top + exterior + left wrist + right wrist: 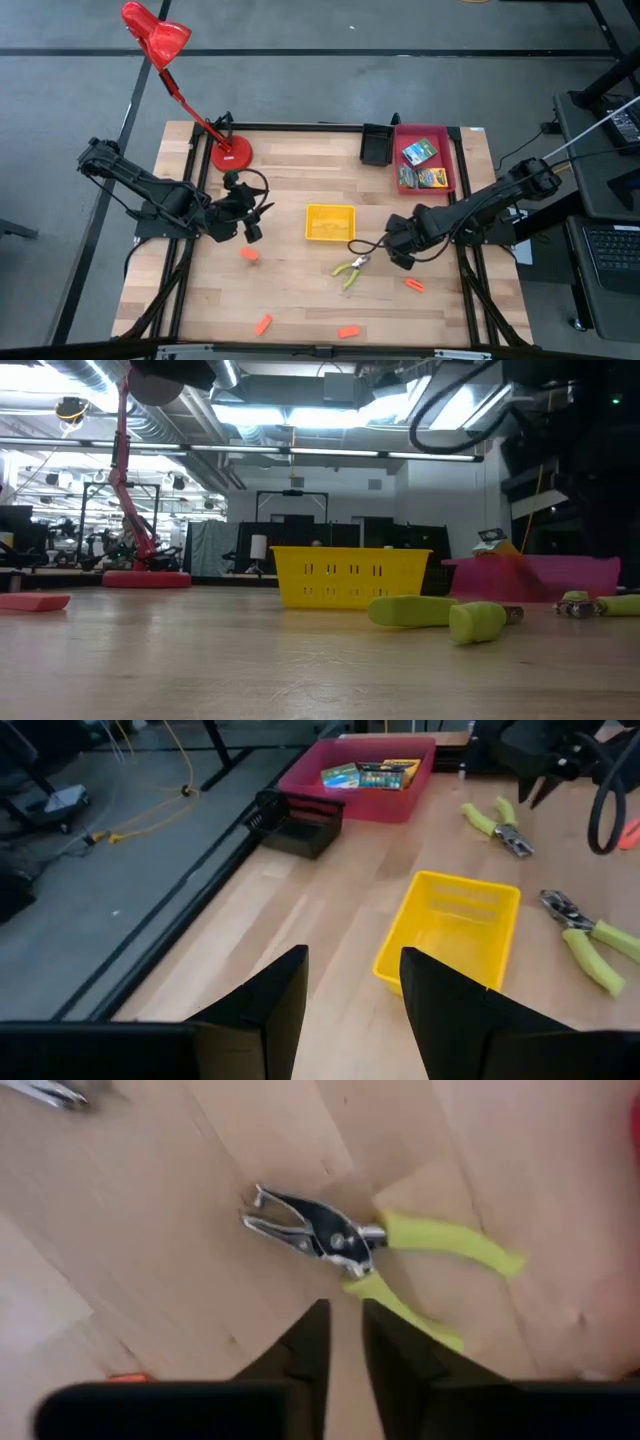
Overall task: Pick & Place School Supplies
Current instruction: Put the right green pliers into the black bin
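Three printed boxes point(421, 165) point(368, 774) lie in the red tray point(447, 140). One yellow-green-handled tool point(351, 269) point(592, 937) lies flat on the table in front of the yellow tray point(330, 222). A second tool point(380, 1245) point(495, 820) lies flat under my right gripper point(345, 1335) point(397, 250). That gripper hovers over one of its handles, fingers a narrow gap apart. Several orange pieces point(250, 254) point(414, 285) are scattered on the wood. My left gripper point(352, 990) point(250, 225) is open, left of the yellow tray, holding nothing.
A red desk lamp point(230, 152) stands at the far left. A black bin point(377, 146) sits beside the red tray at the far edge. A black cable point(365, 245) loops near my right gripper. More orange pieces point(263, 324) point(348, 331) lie at the near edge.
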### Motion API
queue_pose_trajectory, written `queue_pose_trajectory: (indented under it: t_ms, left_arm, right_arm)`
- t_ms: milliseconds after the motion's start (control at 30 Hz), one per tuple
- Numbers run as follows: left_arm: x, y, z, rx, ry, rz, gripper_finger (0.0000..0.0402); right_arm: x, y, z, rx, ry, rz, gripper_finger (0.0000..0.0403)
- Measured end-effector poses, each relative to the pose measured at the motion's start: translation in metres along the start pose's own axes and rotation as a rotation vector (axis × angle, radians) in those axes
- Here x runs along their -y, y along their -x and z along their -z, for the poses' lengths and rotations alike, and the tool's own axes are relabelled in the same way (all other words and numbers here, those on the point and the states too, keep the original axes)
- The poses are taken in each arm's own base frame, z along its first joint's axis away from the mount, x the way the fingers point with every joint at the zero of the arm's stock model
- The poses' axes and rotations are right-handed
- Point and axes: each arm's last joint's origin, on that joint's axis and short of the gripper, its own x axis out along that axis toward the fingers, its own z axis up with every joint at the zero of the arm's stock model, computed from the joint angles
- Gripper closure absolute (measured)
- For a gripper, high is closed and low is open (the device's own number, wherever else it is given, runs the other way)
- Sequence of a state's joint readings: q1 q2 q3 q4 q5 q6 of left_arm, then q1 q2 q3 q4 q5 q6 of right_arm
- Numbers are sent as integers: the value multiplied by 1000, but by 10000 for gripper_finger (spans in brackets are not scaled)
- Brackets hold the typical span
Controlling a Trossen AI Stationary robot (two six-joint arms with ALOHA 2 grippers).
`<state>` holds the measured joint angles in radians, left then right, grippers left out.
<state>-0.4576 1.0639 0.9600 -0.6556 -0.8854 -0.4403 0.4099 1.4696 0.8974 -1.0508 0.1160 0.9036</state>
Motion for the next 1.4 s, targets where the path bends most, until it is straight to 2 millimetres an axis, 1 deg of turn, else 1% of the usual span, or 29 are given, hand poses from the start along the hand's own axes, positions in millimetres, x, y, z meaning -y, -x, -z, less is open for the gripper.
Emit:
queue_pose_trajectory:
  t_ms: [200, 300, 400, 500, 567, 700, 967, 1100, 1133, 1233, 1300, 1333, 1400]
  left_arm:
    - [-2, 0, -1, 20, -40, -41, 242]
    - [-2, 1, -1, 31, -44, -59, 242]
    - [0, 4, 0, 46, -61, -68, 242]
    - [2, 7, 1, 57, -74, -74, 242]
    - [3, 8, 1, 60, -76, -72, 242]
    - [0, 10, 1, 65, -53, -68, 242]
    - [-4, 14, -1, 73, -31, -54, 242]
    - [-4, 14, -1, 74, -31, -53, 242]
    - [-4, 14, -1, 74, -30, -53, 242]
    - [-4, 14, -1, 74, -29, -52, 242]
    - [-4, 14, -1, 74, -29, -53, 242]
    - [-4, 14, -1, 74, -29, -51, 242]
    - [-3, 14, -2, 77, -18, -49, 242]
  right_arm:
    - [3, -4, 2, 5, -79, 40, 229]
    - [7, -10, 5, 10, -68, 76, 184]
    - [12, -21, 12, -50, -24, 88, 153]
    - [16, -30, 19, -117, -15, 82, 145]
    - [19, -36, 22, -134, -14, 88, 151]
    - [21, -46, 25, -117, -22, 72, 179]
    - [21, -47, 25, -97, -99, 71, 232]
    - [18, -43, 22, -106, -127, 54, 281]
    - [16, -42, 21, -110, -130, 37, 297]
    - [-2, -34, 7, -24, -134, -145, 354]
    - [-5, -33, 5, -18, -121, -192, 388]
    - [-9, -32, 3, -5, -119, -227, 394]
    - [-18, -21, -6, 42, -158, -300, 390]
